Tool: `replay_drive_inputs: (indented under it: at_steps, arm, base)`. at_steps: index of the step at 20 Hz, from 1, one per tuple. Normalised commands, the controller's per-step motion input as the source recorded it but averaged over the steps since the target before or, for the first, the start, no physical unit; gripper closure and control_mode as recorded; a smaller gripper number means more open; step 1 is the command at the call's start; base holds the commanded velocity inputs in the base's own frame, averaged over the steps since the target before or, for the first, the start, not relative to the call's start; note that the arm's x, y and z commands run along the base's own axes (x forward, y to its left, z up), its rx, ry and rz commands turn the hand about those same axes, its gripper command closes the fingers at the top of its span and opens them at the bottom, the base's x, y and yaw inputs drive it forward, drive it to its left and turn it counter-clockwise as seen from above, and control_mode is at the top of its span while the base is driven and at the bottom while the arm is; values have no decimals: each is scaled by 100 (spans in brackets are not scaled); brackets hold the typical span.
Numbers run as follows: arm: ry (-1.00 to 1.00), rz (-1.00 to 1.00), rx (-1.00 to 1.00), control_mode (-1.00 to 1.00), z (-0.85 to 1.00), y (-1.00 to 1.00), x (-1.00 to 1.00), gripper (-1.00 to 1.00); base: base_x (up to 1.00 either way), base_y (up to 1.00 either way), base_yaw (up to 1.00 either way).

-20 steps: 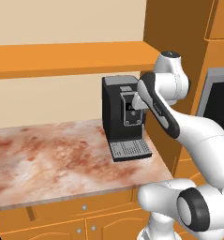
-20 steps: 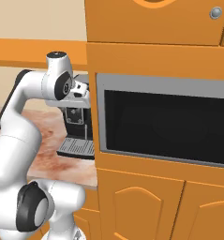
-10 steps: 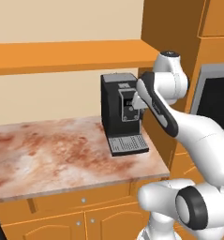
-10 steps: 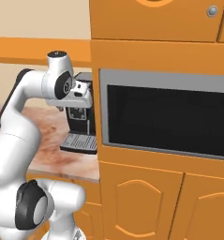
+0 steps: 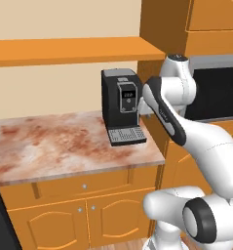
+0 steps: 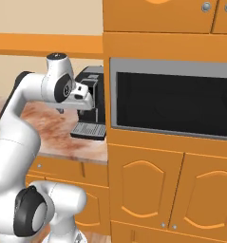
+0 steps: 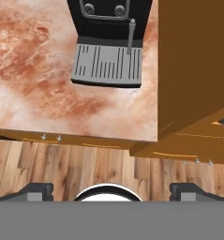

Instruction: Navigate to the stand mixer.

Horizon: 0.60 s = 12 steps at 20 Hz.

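Note:
The stand mixer is out of view. My gripper [image 7: 111, 191] hangs above the counter's front right corner and points down at it. Its two dark fingertips [image 7: 36, 189] stand wide apart, open, with nothing between them. In the right base view the hand [image 6: 82, 92] is held in front of a black coffee machine [image 6: 95, 97], at about its upper half.
The boxy black coffee machine [image 5: 120, 100] with a grey drip tray [image 7: 108, 65] stands at the right end of the reddish marble counter [image 5: 54, 146]. A tall orange cabinet with a built-in black oven [image 6: 174, 102] rises to the right. An orange shelf [image 5: 64, 49] runs above the counter.
The whole scene has slid left in the left base view and right in the right one, and looks smaller, so the base has backed away from the counter. The oven cabinet takes up less of the right base view. The arm keeps its pose.

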Motion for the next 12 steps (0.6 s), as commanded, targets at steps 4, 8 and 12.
replay_drive_inputs:
  at_steps: [4, 8, 12]
  arm:
    - [0, 0, 0, 100, 0, 0, 0, -100]
    - [0, 0, 0, 100, 0, 0, 0, -100]
    - [0, 0, 0, 100, 0, 0, 0, -100]
  base:
    - [0, 0, 0]
    - [0, 13, 12]
    - [0, 29, 31]
